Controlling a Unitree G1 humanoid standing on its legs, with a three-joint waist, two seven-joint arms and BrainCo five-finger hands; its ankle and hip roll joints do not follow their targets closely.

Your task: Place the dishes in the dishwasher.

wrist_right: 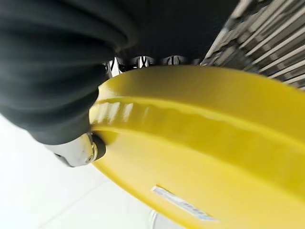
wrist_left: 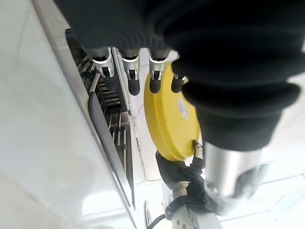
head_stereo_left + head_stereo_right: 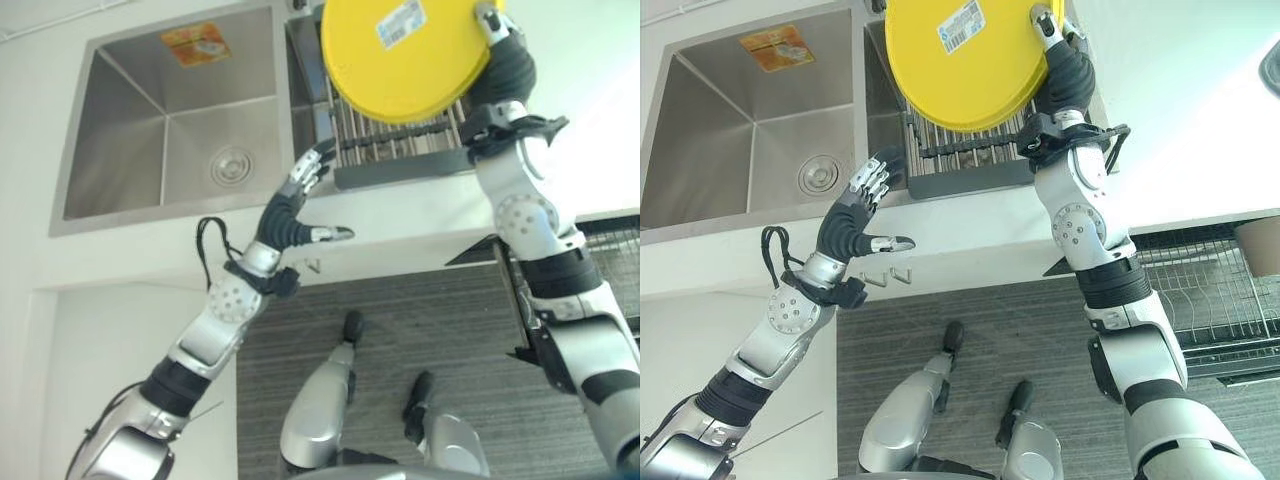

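Right hand [image 3: 1060, 60] pinches the yellow plate [image 3: 960, 60] by its 3 o'clock rim, above the rack [image 3: 970, 160]. Left hand [image 3: 865, 205] hovers wide, empty. Edge-only grip: plate could swing, slip and drop.

A square stainless-steel sink basin [image 3: 170, 125] with a round drain [image 3: 232, 166] is seen at the upper left of the frame, set into a white countertop [image 3: 400, 235]. An orange sticker [image 3: 195, 43] is fixed to the basin's far wall. The lower centre is taken up by grey ribbed carpet floor [image 3: 400, 340]. A white cabinet front [image 3: 110, 340] is seen at lower left. Two small metal hooks [image 3: 887, 275] are mounted below the counter edge. Bright, even light falls on the counter.
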